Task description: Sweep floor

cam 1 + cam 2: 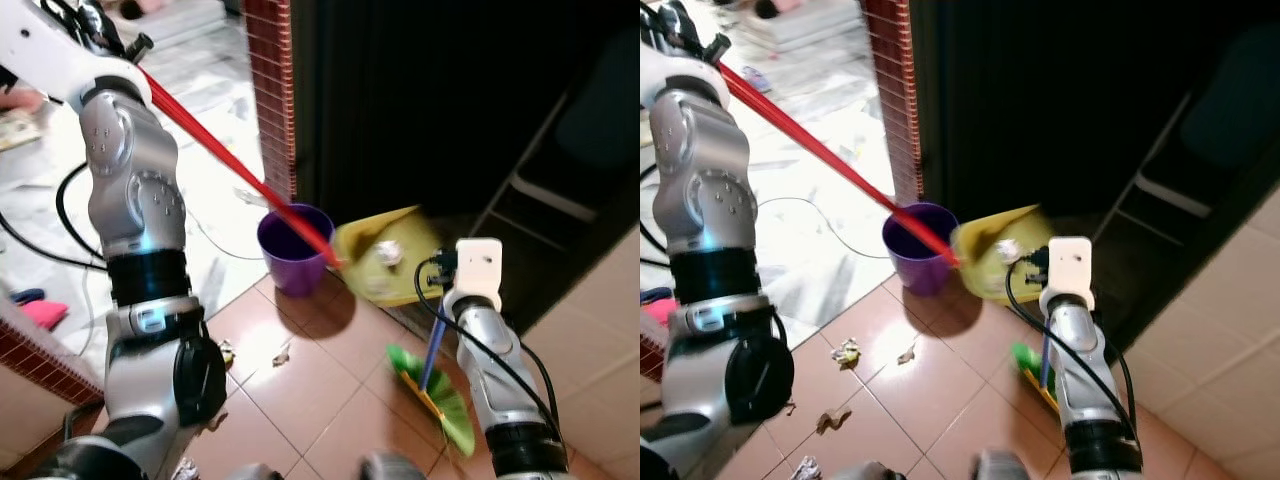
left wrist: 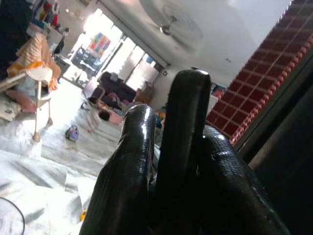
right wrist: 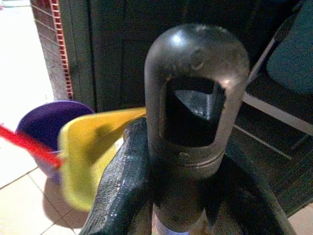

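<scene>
The left hand (image 1: 95,25) is raised high at about ten o'clock in the head views, its black fingers (image 2: 181,147) pressed together around the top of a long red handle (image 1: 225,160). That handle is the axis to watch: it slopes down from ten o'clock toward four o'clock, over the rim of a purple bucket (image 1: 292,252), and ends at a yellow dustpan (image 1: 385,258) held in the air with its mouth tipped. A crumpled scrap of white paper (image 1: 390,254) lies in the pan, which sits just beside the bucket on its three o'clock side, so I judge the coming move to be a tilt that drops the rubbish into the bucket at the pan's nine o'clock. The left arm is bent at the elbow, forearm reaching up and back. Further right, the right hand (image 3: 195,196) pinches the dark rounded top of a broom handle (image 3: 195,122), which stands nearly upright; below it a blue shaft (image 1: 433,352) runs down to green bristles (image 1: 435,395) resting on the red tiled floor (image 1: 320,400) at five o'clock. Small bits of litter (image 1: 847,351) lie on the tiles near seven o'clock, well apart from the broom
</scene>
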Controlling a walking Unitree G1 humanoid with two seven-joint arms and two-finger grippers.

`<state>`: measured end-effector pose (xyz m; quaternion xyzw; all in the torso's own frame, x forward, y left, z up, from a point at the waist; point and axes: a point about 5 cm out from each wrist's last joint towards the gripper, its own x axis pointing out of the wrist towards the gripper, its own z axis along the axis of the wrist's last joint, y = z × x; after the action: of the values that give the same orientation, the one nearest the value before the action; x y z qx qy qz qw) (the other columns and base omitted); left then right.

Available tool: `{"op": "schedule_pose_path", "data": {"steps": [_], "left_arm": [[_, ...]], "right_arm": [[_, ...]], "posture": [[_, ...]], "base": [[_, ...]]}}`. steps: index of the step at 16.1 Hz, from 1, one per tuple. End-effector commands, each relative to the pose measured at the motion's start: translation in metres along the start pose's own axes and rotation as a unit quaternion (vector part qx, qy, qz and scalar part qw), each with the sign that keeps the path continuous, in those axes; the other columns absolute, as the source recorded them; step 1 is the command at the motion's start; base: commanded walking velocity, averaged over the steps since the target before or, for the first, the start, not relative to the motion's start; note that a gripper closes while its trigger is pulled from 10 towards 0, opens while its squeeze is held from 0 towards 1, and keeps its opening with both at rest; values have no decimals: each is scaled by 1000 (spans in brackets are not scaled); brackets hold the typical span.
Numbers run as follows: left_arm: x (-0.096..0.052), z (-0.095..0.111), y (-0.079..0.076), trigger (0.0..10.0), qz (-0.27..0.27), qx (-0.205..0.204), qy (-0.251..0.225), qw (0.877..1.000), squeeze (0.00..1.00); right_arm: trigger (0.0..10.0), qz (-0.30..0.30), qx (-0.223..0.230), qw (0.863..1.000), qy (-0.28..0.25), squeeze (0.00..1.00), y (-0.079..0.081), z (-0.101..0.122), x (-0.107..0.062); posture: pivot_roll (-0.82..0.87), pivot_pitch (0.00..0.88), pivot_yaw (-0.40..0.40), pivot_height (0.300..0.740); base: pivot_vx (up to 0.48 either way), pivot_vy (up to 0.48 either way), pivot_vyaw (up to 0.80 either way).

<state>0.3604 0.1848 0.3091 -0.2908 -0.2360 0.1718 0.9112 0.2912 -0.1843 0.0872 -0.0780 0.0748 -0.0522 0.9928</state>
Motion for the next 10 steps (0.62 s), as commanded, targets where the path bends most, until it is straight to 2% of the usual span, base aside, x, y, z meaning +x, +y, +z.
{"op": "schedule_pose_path", "data": {"steps": [1, 2, 6, 7, 10], "left_arm": [[5, 13, -1, 10000, 14, -11, -24, 1000, 0], [5, 11, 0, 10000, 17, -9, -20, 1000, 0], [5, 9, 0, 10000, 15, -4, -24, 1000, 0], [6, 12, -5, 10000, -4, 7, -42, 999, 0], [8, 13, -9, 10000, -18, 24, -54, 998, 0]], "right_arm": [[10000, 5, 8, 1000, 6, 0, 1, -1, 0], [10000, 6, 9, 1000, 4, 0, 1, 0, 0], [10000, 20, 12, 1000, -1, 0, 7, 1, 0], [10000, 28, 10, 1000, 0, 0, 9, -2, -2], [10000, 39, 12, 999, 0, 0, 12, -2, -3]], "posture": [[-60, 0, 27, 740], [-60, 0, 27, 740], [-56, 0, 27, 740], [-54, 0, 27, 740], [-55, 0, 29, 740]], "base": [[251, 409, 0], [266, 375, 0], [0, 0, 0], [405, 0, 0], [455, 0, 0]]}}
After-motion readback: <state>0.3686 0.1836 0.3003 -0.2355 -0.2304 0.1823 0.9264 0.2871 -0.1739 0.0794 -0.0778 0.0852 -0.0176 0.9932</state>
